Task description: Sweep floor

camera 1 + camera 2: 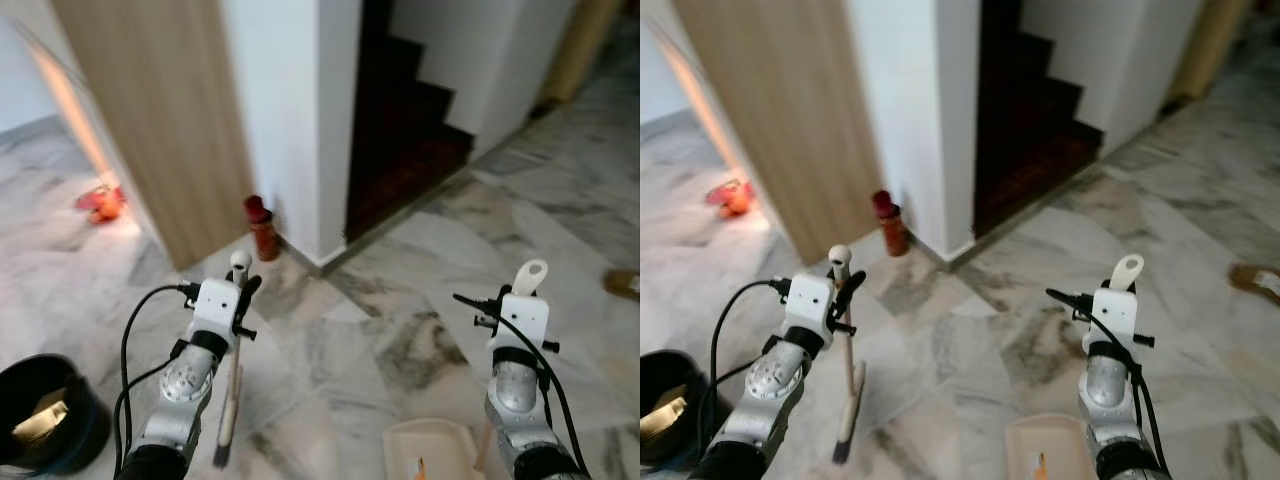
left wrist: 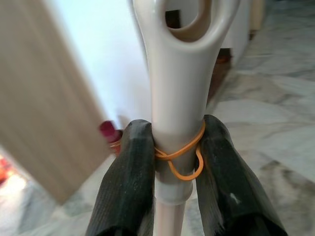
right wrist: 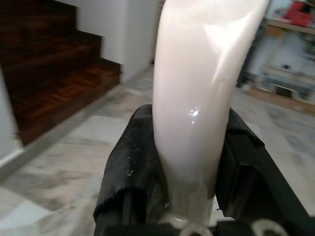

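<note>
Both jaws clamped: left gripper (image 2: 178,162) on broom (image 1: 229,400), right gripper (image 3: 189,162) on dustpan (image 1: 432,450) | sweeping judged barely begun, floor (image 1: 400,300) unswept.

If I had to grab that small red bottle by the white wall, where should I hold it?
Grip the red bottle around its straight body, below the wider cap, coming in level from the open marble floor. It stands upright close against the white wall and beside the wooden panel, so the back is blocked.

Head eyes look down at floor (image 1: 400,330) (wrist views close-up)
</note>
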{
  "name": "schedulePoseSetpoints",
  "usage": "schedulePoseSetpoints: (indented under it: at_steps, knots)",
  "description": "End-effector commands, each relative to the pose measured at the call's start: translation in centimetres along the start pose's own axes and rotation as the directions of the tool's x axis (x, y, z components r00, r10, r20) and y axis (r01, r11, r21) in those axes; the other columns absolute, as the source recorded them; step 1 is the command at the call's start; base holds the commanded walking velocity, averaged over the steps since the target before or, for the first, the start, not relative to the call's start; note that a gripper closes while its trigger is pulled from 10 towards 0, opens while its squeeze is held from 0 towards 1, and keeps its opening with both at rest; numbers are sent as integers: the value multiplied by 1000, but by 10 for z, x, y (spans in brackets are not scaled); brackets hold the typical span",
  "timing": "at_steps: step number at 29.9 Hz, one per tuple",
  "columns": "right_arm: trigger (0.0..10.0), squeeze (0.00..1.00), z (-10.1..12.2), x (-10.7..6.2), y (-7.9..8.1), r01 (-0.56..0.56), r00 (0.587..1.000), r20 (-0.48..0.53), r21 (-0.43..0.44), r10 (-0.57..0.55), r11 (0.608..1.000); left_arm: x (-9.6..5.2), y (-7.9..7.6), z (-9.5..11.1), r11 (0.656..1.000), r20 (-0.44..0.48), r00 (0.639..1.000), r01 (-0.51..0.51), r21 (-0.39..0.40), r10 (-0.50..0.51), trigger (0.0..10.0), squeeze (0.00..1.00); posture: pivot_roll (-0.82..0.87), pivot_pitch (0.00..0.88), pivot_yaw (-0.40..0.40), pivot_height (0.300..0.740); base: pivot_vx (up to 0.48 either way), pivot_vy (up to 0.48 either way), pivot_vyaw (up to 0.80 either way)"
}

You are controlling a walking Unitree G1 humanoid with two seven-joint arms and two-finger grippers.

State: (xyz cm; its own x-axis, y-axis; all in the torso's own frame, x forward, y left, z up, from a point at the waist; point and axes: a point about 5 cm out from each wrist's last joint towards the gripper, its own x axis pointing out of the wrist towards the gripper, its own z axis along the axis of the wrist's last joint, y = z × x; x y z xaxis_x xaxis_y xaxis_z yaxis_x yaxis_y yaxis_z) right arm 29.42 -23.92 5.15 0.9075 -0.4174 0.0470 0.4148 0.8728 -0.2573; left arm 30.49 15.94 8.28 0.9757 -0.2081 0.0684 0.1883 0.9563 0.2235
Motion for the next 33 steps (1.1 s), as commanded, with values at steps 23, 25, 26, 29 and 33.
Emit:
schedulePoseSetpoints:
  at_steps: [23, 25, 26, 29, 33]
  knots:
    - [10000, 0, 5, 3, 0, 3, 1000, 23, 1, -3, 1000, 3, 3, 5, 1000, 28, 1000, -9, 0, 9, 10000, 0, 25, 0, 66, 740, 0, -205, -800]
    - [10000, 0, 5, 3, 0, 3, 1000, 24, 1, -3, 1000, 2, 2, 5, 1000, 29, 1000, -8, -7, 8, 10000, 0, 25, 0, 64, 740, 0, 0, -800]
    - [10000, 0, 5, 3, 0, 3, 1000, 24, 0, -3, 1000, 2, 2, 5, 1000, 29, 1000, -7, -11, 7, 10000, 0, 26, 0, 64, 740, 0, 0, -800]
    - [10000, 0, 5, 3, 0, 2, 1000, 25, 0, -2, 1000, 2, 2, 5, 1000, 30, 1000, -6, -17, 6, 10000, 0, 24, 0, 65, 740, 0, 0, -800]
    - [10000, 0, 6, 3, 0, 2, 1000, 26, -1, -2, 1000, 2, 2, 6, 1000, 36, 999, -6, -27, 7, 10000, 0, 23, 0, 65, 740, 0, 0, -800]
